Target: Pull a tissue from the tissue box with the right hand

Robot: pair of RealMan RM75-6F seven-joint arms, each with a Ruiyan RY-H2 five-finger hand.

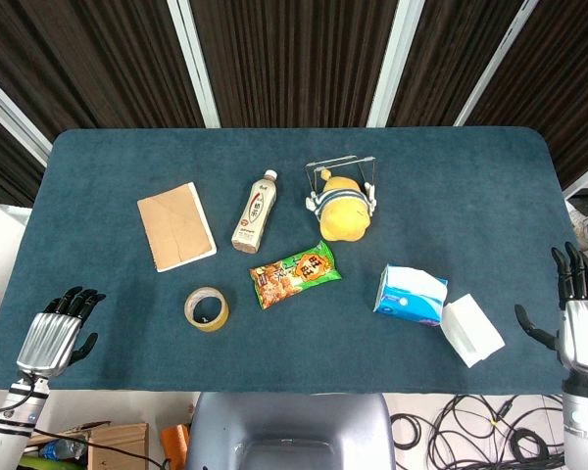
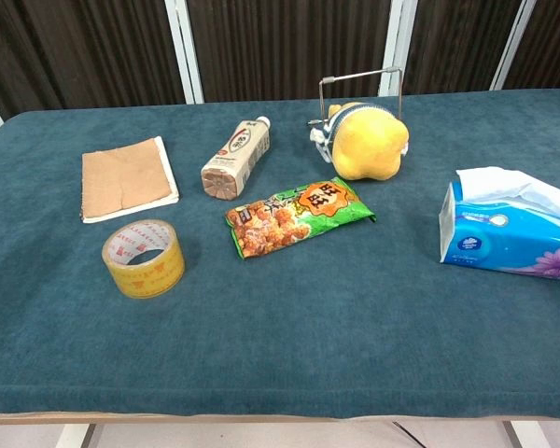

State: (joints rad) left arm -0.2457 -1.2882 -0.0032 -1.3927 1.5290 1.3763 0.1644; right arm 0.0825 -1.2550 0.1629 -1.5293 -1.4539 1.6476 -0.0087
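Observation:
The blue tissue box (image 1: 411, 295) (image 2: 507, 239) lies on the right part of the blue table, white tissue sticking out of its top. A loose white tissue (image 1: 471, 329) lies flat on the table just right of the box, near the front edge. My right hand (image 1: 577, 316) hovers off the table's right edge, fingers spread and holding nothing, well apart from the tissue. My left hand (image 1: 52, 338) hangs at the front left corner, fingers apart and empty. Neither hand shows in the chest view.
A brown notebook (image 1: 175, 226), a bottle (image 1: 256, 211), a yellow plush toy in a wire frame (image 1: 343, 203), a snack packet (image 1: 295, 274) and a tape roll (image 1: 206, 308) lie across the table's middle and left.

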